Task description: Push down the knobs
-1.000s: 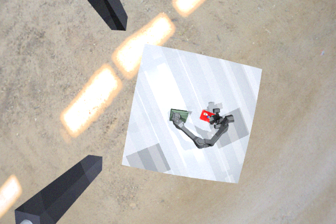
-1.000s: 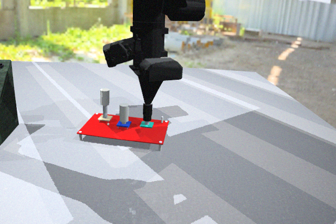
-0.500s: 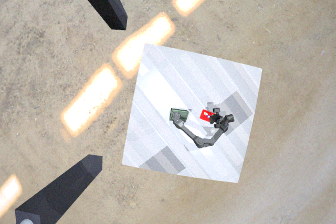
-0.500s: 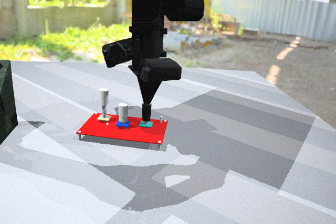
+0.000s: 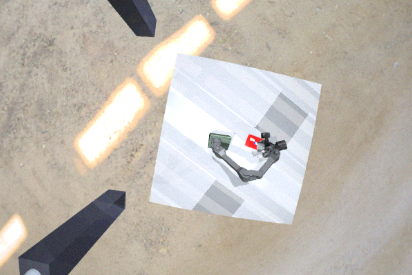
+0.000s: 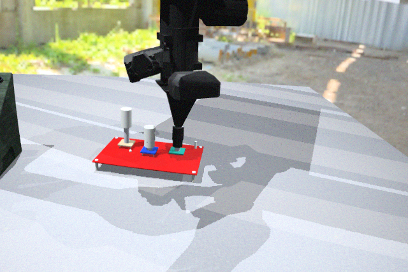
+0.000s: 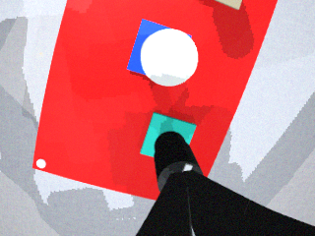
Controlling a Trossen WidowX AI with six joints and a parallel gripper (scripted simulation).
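Observation:
The red circuit board (image 5: 248, 142) (image 6: 145, 160) (image 7: 89, 98) stands on short legs. My gripper (image 6: 178, 126) (image 7: 181, 183) is shut and empty; its tip is at the top of the black knob (image 6: 177, 137) (image 7: 170, 145), seemingly touching it. That knob is upright over the teal potentiometer (image 6: 171, 151) (image 7: 157, 123), with a little grey showing beneath it. A white knob (image 6: 149, 136) (image 7: 169, 56) sits low over the blue potentiometer (image 6: 143, 150) (image 7: 137, 54). Another white knob (image 6: 125, 117) is high on its grey shaft (image 6: 126, 135), well above the beige potentiometer (image 6: 122, 144) (image 7: 231, 3).
A small white pin (image 6: 196, 144) stands on the board near the teal potentiometer. The dark green block (image 5: 226, 138) (image 6: 9, 120) under the arm's base stands away from the board. The arm's links bend round beside the board in the top view.

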